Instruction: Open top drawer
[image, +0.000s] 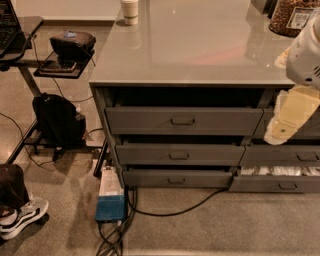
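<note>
A grey-topped cabinet (200, 55) stands on a speckled floor, with a black backpack (57, 120) and a blue-and-white box (111, 197) trailing cables off its left front corner. A paper cup (129, 10) sits by the tabletop's far left edge and a jar (292, 17) at its far right corner. In the single camera view, the top drawer (140, 121) lies directly under the tabletop's front edge, running from the left front corner most of the way right. Its small pull handle (182, 121) is centred on the front, and a dark gap shows above it, so it seems at most slightly out. The gripper (292, 117) hangs higher than the tabletop near the right front corner, well apart from the handle and holding nothing visible. It is wide open. The approach appears to be the step in hand. The next move calls for travelling left to the handle, taking hold, and pulling straight out from the cabinet.
</note>
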